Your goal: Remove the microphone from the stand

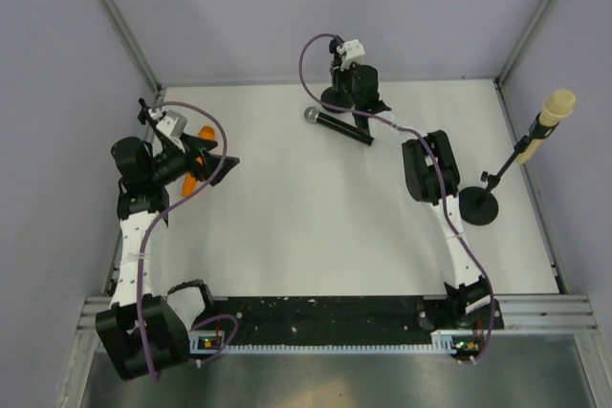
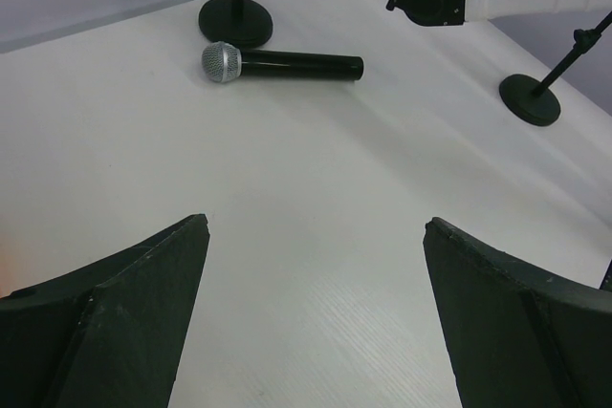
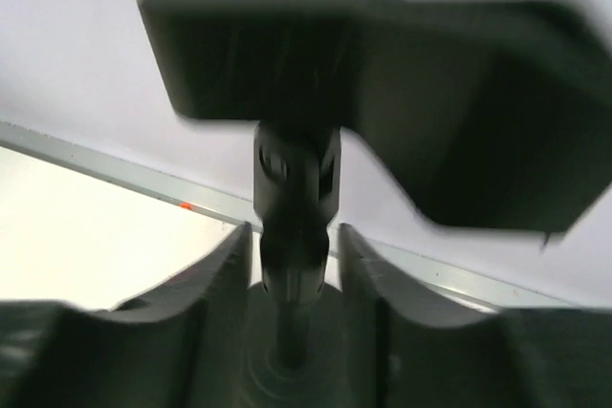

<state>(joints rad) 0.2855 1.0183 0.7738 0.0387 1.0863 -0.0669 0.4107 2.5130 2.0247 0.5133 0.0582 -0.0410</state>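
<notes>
Two arms are before me, and I go from the left side to the right. On the left, my left gripper [image 2: 316, 225] hangs above the white table [image 1: 287, 226] near the left wall. Its fingers are spread wide and grasp nothing. In the top view an orange object [image 1: 205, 134] is partly hidden under this gripper, and I cannot tell what it is.

More to the right, at the far middle of the table, the microphone [image 1: 339, 127] lies flat on the surface, already off the stand. It has a black handle and a silver mesh head, and in the top view the head points to the left. It lies just beside the round black base of the stand [image 2: 234, 21], on the side nearer to me.

My right arm reaches across to this stand. In its wrist camera the right gripper [image 3: 295, 236] has one finger on each side of the stand's thin upright stem. The fingers are loose around the stem, as far as this blurred picture lets me see. The wide dark clip at the top of the stand fills the upper part of that view.

At the far right, near the right wall, a second stand [image 1: 478, 205] carries a cream microphone [image 1: 555, 110], tilted upward. It is well apart from both grippers.
</notes>
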